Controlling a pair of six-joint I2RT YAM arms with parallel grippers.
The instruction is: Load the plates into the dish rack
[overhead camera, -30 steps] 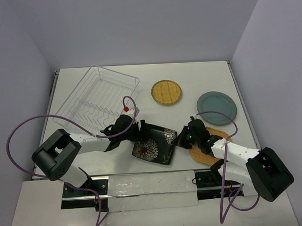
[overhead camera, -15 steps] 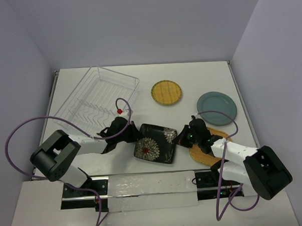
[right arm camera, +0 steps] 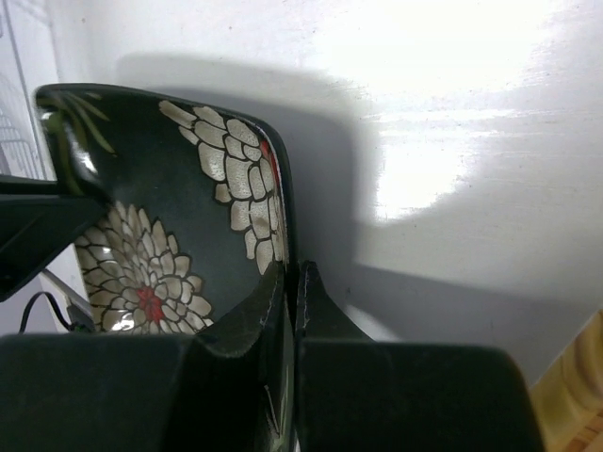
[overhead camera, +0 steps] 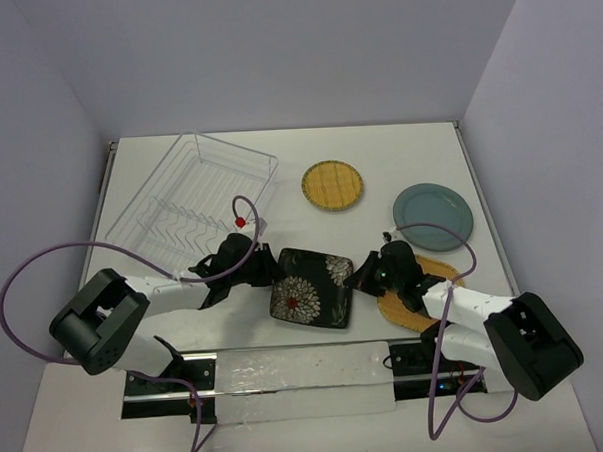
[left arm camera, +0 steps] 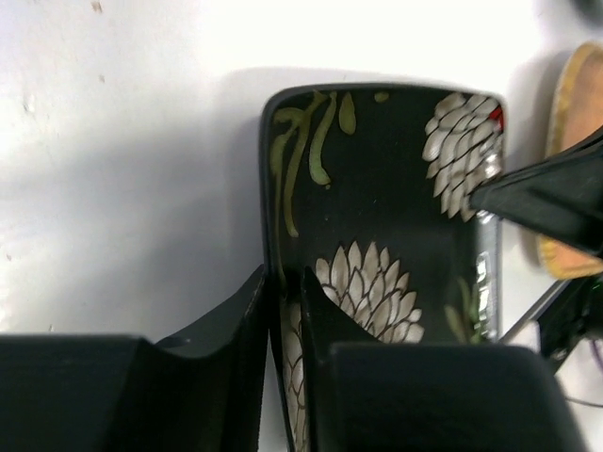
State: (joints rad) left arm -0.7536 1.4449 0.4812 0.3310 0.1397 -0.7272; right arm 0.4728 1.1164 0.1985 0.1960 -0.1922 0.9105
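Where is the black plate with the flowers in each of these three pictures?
Top external: the black flowered plate lies low in the centre.
Left wrist: centre-right, with the left gripper pinching its near rim.
Right wrist: left half, with the right gripper pinching its rim.
Shared landmark: the orange-yellow woven plate, seen beside it in all three views.

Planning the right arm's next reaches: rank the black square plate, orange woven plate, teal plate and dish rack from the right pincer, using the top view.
From the right pincer:
1. Black square plate, centre, its right edge pinched in that pincer.
2. Orange woven plate, under that arm, near right.
3. Teal plate, farther back, right.
4. Dish rack, far left.
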